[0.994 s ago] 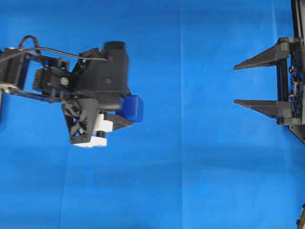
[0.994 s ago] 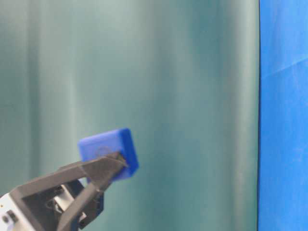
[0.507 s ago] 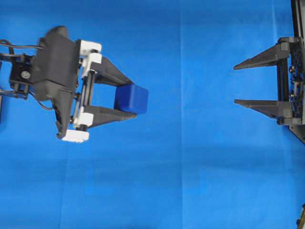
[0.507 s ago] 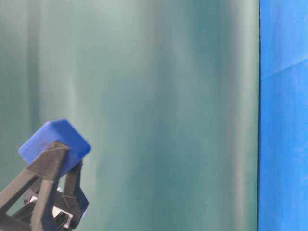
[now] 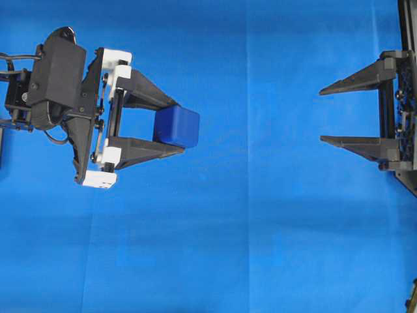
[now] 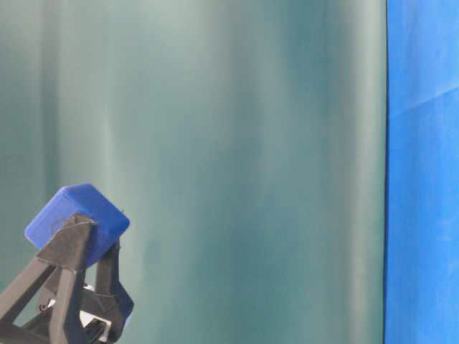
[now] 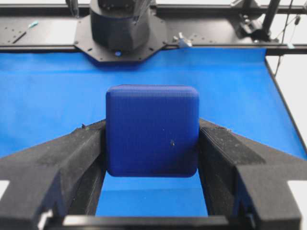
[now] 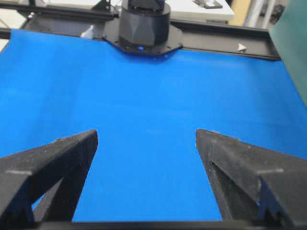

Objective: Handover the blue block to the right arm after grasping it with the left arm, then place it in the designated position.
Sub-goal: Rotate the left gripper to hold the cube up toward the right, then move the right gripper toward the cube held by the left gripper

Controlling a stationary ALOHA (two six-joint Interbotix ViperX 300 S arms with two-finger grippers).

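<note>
One blue block [image 5: 176,126] between left gripper [image 5: 177,127] fingers [image 5: 140,149].

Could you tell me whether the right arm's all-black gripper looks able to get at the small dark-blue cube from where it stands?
Probably yes. The right gripper is open facing the blue cube, with only bare blue cloth between them. The left gripper clamps two sides.

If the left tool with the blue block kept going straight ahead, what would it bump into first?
Probably the right tool, open and facing it. Between the left tool with its blue block and there lies only bare blue cloth; relative heights are unclear.
</note>
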